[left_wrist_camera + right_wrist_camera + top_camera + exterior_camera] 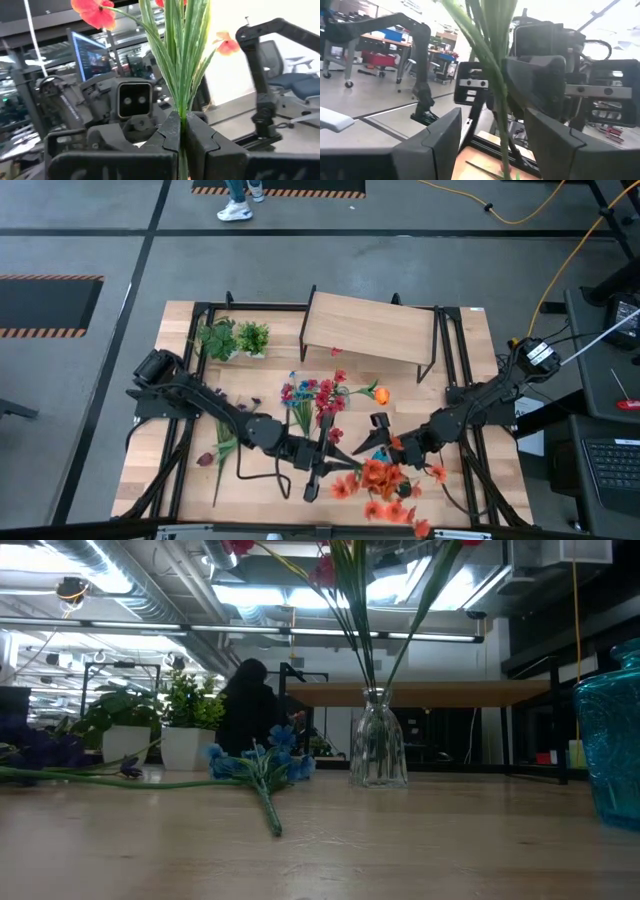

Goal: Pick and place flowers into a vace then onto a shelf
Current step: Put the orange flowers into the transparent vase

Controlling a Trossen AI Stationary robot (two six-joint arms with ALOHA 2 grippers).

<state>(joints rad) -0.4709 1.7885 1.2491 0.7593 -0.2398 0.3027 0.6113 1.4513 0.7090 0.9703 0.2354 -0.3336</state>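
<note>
My left gripper (182,135) is shut on a bunch of flowers (382,480) with orange-red blossoms and long green stems, near the table's front middle. My right gripper (492,145) faces it, open, with one finger on either side of the same stems and touching nothing. In the high view the left gripper (350,465) and the right gripper (388,445) meet over a teal glass vase (610,740). A clear vase (378,750) stands mid-table holding red flowers (325,395). The shelf (370,328) stands at the far side. The held stems' lower ends are hidden. My left gripper pinches the bunch's green stems (181,107) between its two fingers, well below the blossoms. The fingers come about level from the table's left and lie across the stems. The bunch stands upright above the fingers, blossoms on top.
Blue flowers (260,762) and purple-flowered stems (215,450) lie on the table's left half. A single orange flower (378,393) lies near the shelf. Two potted plants (232,338) stand at the far left. A person (250,710) shows beyond the table.
</note>
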